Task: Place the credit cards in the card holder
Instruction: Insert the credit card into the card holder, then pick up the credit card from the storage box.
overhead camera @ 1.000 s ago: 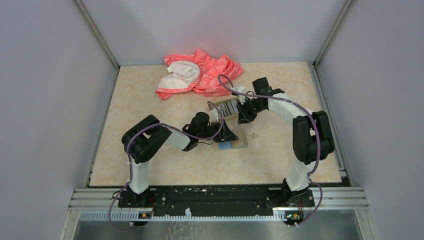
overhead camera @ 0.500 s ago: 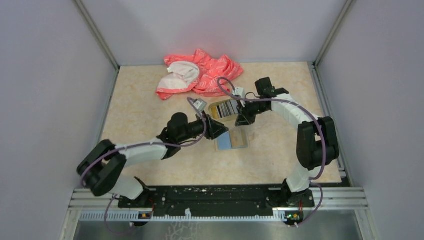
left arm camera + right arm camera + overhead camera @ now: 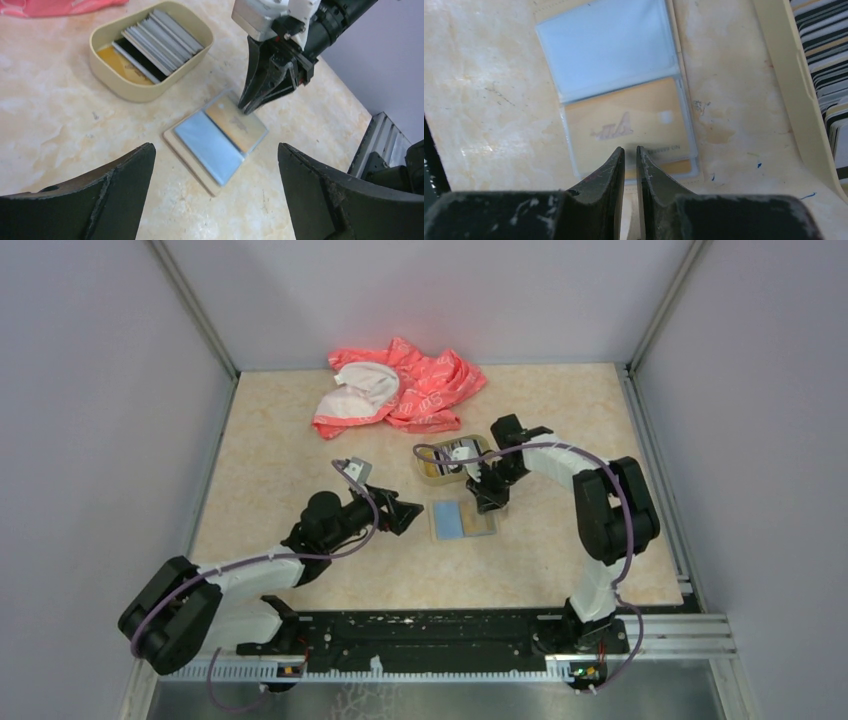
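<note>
The card holder (image 3: pixel 463 520) lies open on the table, with a light-blue panel (image 3: pixel 606 45) and a clear sleeve holding a tan card (image 3: pixel 629 125). The other credit cards (image 3: pixel 157 40) stand edge-on in a tan tray (image 3: pixel 432 472). My right gripper (image 3: pixel 487 498) is shut with only a thin slit between its jaws. Its tips (image 3: pixel 629 148) rest on the near edge of the tan card's sleeve, and nothing shows between them. My left gripper (image 3: pixel 400 512) is wide open and empty, raised over the table just left of the holder (image 3: pixel 215 137).
A pink and white cloth (image 3: pixel 400 385) lies at the back of the table. The tray's rim (image 3: pixel 789 90) stands right beside the holder, behind it in the top view. Grey walls enclose the table on three sides.
My left arm has drawn back to the left and risen, leaving the holder. My right gripper has moved from the tray down onto the holder's tan panel.
</note>
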Robot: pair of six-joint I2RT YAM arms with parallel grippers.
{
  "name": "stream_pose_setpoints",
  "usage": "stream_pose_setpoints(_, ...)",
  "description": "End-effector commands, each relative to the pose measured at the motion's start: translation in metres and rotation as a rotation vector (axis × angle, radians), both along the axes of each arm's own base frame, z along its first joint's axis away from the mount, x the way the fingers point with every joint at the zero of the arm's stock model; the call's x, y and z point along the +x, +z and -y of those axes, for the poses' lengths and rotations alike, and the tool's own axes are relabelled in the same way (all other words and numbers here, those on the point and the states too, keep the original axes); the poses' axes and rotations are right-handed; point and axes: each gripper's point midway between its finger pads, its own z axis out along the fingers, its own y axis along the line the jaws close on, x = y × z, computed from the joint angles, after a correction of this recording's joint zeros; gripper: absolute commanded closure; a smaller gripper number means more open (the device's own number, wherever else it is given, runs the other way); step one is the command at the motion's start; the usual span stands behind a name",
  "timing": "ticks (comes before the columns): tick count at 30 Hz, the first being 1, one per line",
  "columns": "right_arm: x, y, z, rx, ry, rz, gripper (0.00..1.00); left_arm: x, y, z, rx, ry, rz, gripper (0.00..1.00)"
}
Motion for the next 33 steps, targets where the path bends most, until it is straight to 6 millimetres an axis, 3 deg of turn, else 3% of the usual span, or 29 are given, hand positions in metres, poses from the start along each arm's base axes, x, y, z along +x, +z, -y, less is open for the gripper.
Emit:
stream_pose_setpoints(1,0.019,-0.014,0.016,-0.119,-0.035,0.057,0.85,-0.008,-0.005,-0.001,-0.058,-0.014,-0.019,0.05)
stream_pose_setpoints(8,0.018,-0.020,0.025,-0.175,-0.033,0.043,0.85,-0.014,-0.017,0.013,-0.087,-0.084,-0.081,0.18)
stream_pose_setpoints(11,0.019,-0.013,0.023,-0.161,-0.037,0.042,0.86,-0.012,-0.019,0.017,-0.101,-0.090,-0.111,0.22)
stream_pose_setpoints(14,0.019,0.019,0.013,-0.056,-0.025,0.067,0.85,-0.004,-0.017,0.021,-0.114,-0.083,-0.132,0.25)
stream_pose_setpoints(20,0.019,0.123,-0.004,0.259,-0.010,0.247,0.76,0.021,0.000,0.037,-0.144,-0.122,-0.170,0.26)
stream_pose_setpoints(26,0.035,0.218,-0.017,0.452,-0.147,0.438,0.17,0.075,0.004,0.047,-0.185,-0.094,-0.283,0.23)
stream_pose_setpoints(29,0.035,0.243,-0.028,0.572,-0.179,0.400,0.14,0.099,0.000,0.055,-0.189,-0.080,-0.348,0.21)
stream_pose_setpoints(31,0.033,0.243,-0.036,0.621,-0.190,0.321,0.14,0.109,-0.007,0.061,-0.181,-0.067,-0.400,0.20)
stream_pose_setpoints(33,0.030,0.228,-0.037,0.616,-0.191,0.259,0.14,0.119,-0.013,0.064,-0.167,-0.046,-0.432,0.19)
